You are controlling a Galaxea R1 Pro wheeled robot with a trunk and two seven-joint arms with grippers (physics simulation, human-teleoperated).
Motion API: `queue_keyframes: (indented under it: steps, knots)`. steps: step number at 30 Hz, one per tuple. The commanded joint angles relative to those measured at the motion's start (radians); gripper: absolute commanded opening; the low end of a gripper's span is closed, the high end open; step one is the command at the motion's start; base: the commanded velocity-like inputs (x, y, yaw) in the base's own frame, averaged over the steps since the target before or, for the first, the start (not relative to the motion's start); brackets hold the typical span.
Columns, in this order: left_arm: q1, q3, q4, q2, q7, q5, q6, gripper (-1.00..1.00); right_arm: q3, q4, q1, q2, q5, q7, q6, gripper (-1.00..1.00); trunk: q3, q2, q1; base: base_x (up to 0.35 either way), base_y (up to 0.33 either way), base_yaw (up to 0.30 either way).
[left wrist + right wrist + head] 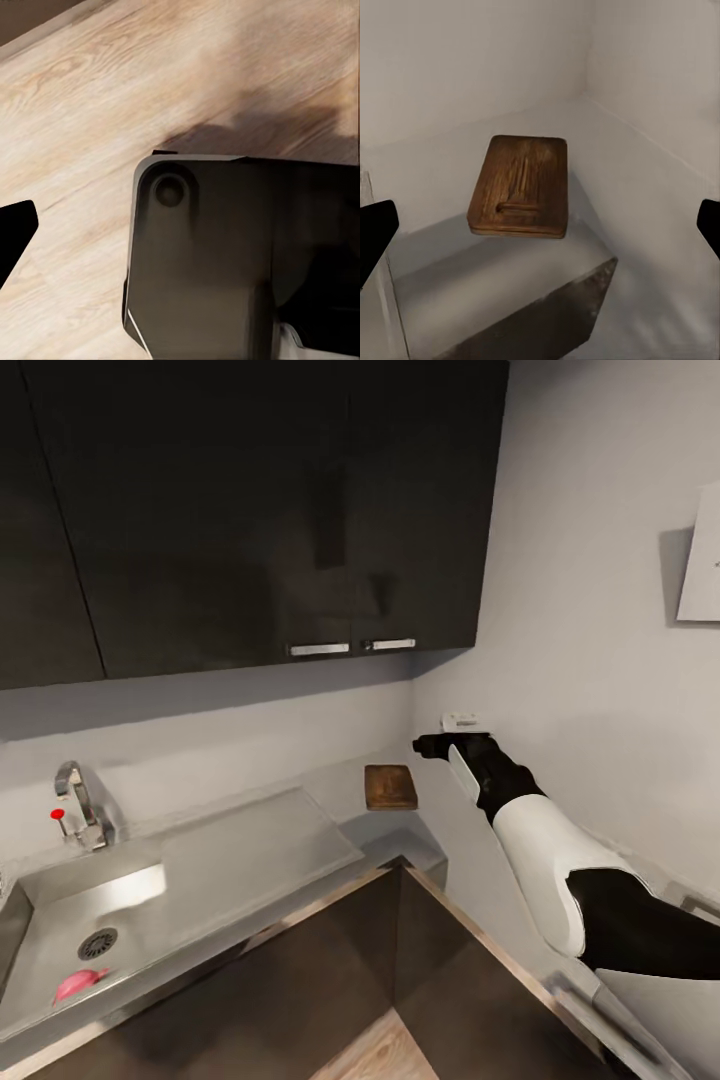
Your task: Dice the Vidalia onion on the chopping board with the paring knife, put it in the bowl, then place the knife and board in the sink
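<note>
Right gripper (540, 225) spread wide, hovering near dark wooden chopping board (390, 787) lying in grey countertop (440, 830) corner. Pink onion (80, 984) in steel sink (60, 945). Left gripper state: cannot tell.

A home kitchen is showing here: dark wall cabinets (250, 510) are hanging over a grey L-shaped counter (470, 850). A steel sink (60, 950) with a chrome tap (80, 805) is sitting in it, holding what is probably an onion, and a wooden chopping board (390, 787) is lying in the corner.

no readable text, no labels, no brand marks, no numbers on any surface
</note>
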Motion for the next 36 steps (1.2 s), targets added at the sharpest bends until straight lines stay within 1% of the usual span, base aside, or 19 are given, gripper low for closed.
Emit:
queue_keyframes:
  steps: [1, 9, 15, 19, 22, 25, 26, 28, 32, 36]
  knots:
    - [0.001, 0.001, 0.0, -0.001, 0.0, 0.007, -0.001, 1.0, 0.001, -0.001, 0.0, -0.001, 0.003, -0.002, 0.006, 1.0, 0.0, 0.0, 0.001, 0.27, -0.229, 0.188]
    - [0.001, 0.001, 0.018, -0.001, 0.0, 0.007, -0.001, 1.0, 0.0, 0.0, 0.0, -0.004, 0.005, -0.004, 0.005, 1.0, -0.001, 0.0, 0.001, 0.264, -0.219, 0.045]
    - [0.001, 0.001, 0.019, 0.0, 0.0, 0.007, -0.001, 1.0, 0.0, 0.014, 0.001, -0.002, 0.004, -0.014, 0.005, 1.0, -0.001, 0.0, 0.001, 0.053, -0.042, 0.002]
    - [0.001, 0.0, 0.02, 0.0, 0.0, 0.006, -0.001, 1.0, -0.001, 0.038, 0.0, -0.002, 0.002, -0.052, -0.007, 1.0, -0.001, 0.0, 0.001, 0.031, 0.025, 0.0]
    - [0.001, -0.001, 0.02, 0.0, 0.0, 0.006, -0.002, 1.0, -0.004, 0.073, 0.0, -0.002, -0.002, -0.105, -0.044, 1.0, -0.001, 0.0, 0.001, 0.112, 0.189, 0.0]
    - [0.001, -0.001, 0.02, 0.001, 0.0, 0.006, -0.003, 1.0, -0.005, 0.101, 0.0, -0.001, -0.023, -0.131, -0.063, 1.0, -0.001, 0.0, 0.001, 0.139, 0.26, 0.0]
    - [0.001, -0.001, 0.02, 0.0, 0.0, 0.006, -0.003, 1.0, -0.005, 0.108, 0.001, -0.001, -0.045, -0.136, -0.066, 1.0, -0.001, 0.0, 0.001, 0.131, 0.247, 0.0]
    - [0.001, -0.001, 0.02, 0.001, 0.0, 0.005, -0.003, 1.0, -0.005, 0.113, 0.001, -0.002, -0.074, -0.139, -0.068, 1.0, -0.001, 0.0, 0.001, 0.081, 0.149, 0.0]
    - [0.001, -0.002, 0.027, 0.001, 0.0, 0.004, -0.003, 1.0, -0.005, 0.124, 0.001, -0.005, -0.098, -0.143, -0.069, 1.0, -0.001, 0.0, 0.001, 0.131, 0.051, 0.0]
    - [0.001, -0.001, 0.044, 0.0, 0.0, 0.004, -0.003, 1.0, -0.006, 0.139, 0.001, -0.006, -0.101, -0.143, -0.07, 1.0, -0.001, 0.0, 0.001, 0.313, 0.006, 0.0]
